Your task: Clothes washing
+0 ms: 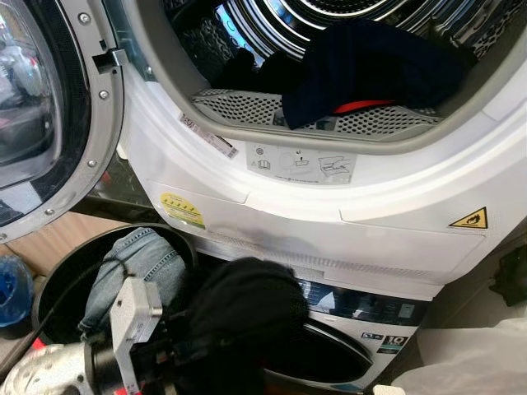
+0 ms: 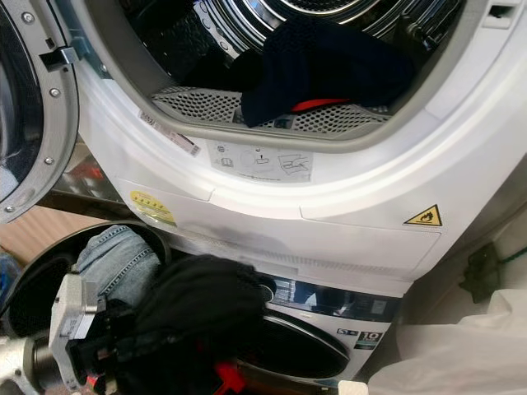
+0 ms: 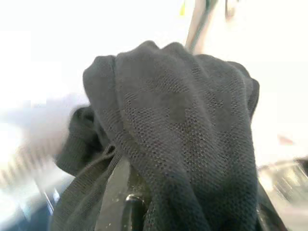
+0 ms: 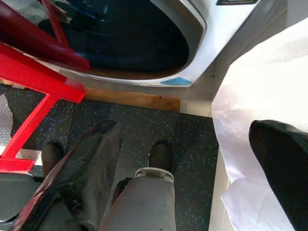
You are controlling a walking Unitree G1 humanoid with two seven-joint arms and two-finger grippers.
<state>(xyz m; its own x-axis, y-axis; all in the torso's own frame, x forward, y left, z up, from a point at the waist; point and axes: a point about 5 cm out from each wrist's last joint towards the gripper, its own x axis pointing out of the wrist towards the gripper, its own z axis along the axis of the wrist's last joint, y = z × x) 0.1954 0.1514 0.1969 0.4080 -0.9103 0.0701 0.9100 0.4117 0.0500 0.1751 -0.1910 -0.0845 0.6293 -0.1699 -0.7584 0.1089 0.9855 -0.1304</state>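
My left gripper (image 1: pixel 177 341) is shut on a bunched black knit garment (image 1: pixel 247 304), held up in front of the lower washer's dark door (image 1: pixel 333 350). The cloth (image 3: pixel 192 130) drapes over the fingers (image 3: pixel 120 192) and hides most of them. Above stands the upper machine, its drum open behind a grey rim (image 1: pixel 329 136). A navy garment (image 1: pixel 370 66) with a red piece (image 1: pixel 362 105) under it lies on the drum's lip. My right gripper (image 4: pixel 187 183) hangs low over the floor, open with nothing between its fingers (image 4: pixel 284 168).
Blue jeans (image 1: pixel 136 267) lie in a round black basket (image 1: pixel 58 271) at the lower left. The upper machine's door (image 1: pixel 49 115) stands open on the left. A white bag (image 1: pixel 478 362) is at the right, and a red frame (image 4: pixel 33 72) stands by the washer.
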